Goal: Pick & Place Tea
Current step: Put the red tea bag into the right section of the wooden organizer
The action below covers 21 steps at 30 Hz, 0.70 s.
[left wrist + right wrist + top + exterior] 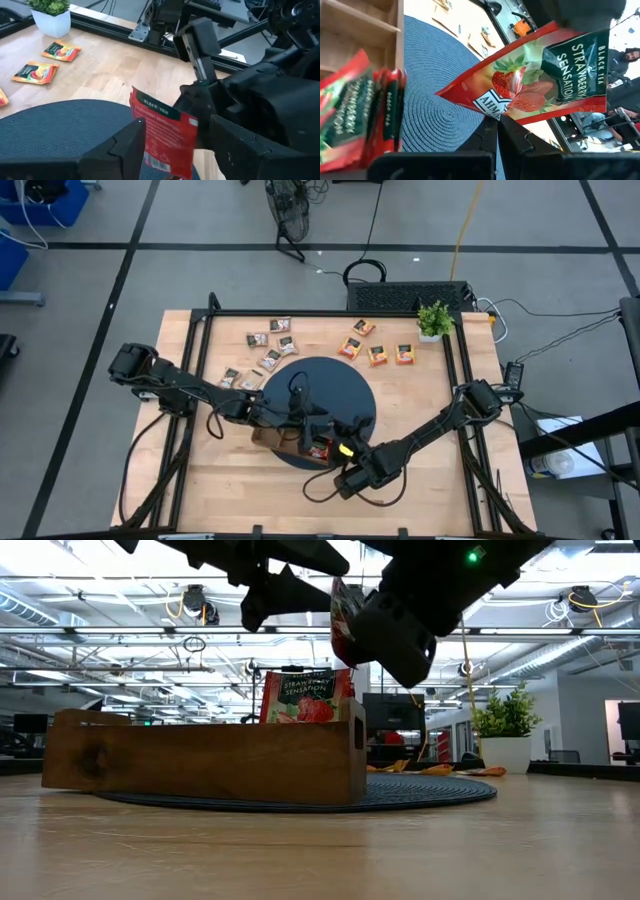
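Right gripper [330, 448] pinches a red strawberry black-tea sachet [540, 75] by its lower edge, fingers closed on the packet and lifting it clear above the wooden tray [200, 755]. Seen level from the table, the held sachet [343, 615] hangs above the tray's end compartment, apart from the red sachets [305, 697] already standing upright inside that compartment, and the right wrist camera shows those stored packets [362, 117] crowded against the tray's wooden wall just beside the raised one. Left gripper [300, 420] hovers close by on the other side of the same sachet [162, 132], its fingers spread wide with the packet showing between them, holding nothing. From overhead, both grippers meet over the tray [275, 437], which sits at the near edge of the round dark blue mat [330, 385]. Beyond the mat's far edge, well apart from the tray, the loose tea lies flat on the wooden table [430, 480]: a cluster of dark brown and white sachets [268, 345] on the left arm's side and a row of orange sachets [378, 348] on the right arm's side. Small green potted plant [434, 320] stands just beside the last orange sachet, near the table's far corner.
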### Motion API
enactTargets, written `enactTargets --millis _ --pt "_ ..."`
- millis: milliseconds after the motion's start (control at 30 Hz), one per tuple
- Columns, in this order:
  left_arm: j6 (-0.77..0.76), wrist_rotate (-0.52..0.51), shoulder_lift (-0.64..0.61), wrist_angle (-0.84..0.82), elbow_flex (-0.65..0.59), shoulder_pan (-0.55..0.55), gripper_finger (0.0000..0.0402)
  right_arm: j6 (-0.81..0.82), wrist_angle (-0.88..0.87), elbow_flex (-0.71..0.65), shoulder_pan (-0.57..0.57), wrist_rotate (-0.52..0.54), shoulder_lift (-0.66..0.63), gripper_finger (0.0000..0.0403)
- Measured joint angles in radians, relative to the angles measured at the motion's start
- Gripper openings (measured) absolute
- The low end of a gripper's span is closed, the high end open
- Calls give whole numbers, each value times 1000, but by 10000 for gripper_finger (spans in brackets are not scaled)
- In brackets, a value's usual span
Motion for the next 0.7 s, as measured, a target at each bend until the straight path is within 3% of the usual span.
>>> enactTargets --millis 267,433,567,700 --pt "-14 0 0 -3 0 29 219 -105 112 0 0 -1 0 0" --pt "-6 0 0 -13 0 31 198 -108 112 0 0 -1 0 0" --pt "10 0 0 -29 0 31 148 -108 112 0 0 -2 0 0" --pt "32 24 0 -39 0 31 66 -89 105 0 3 -2 0 0"
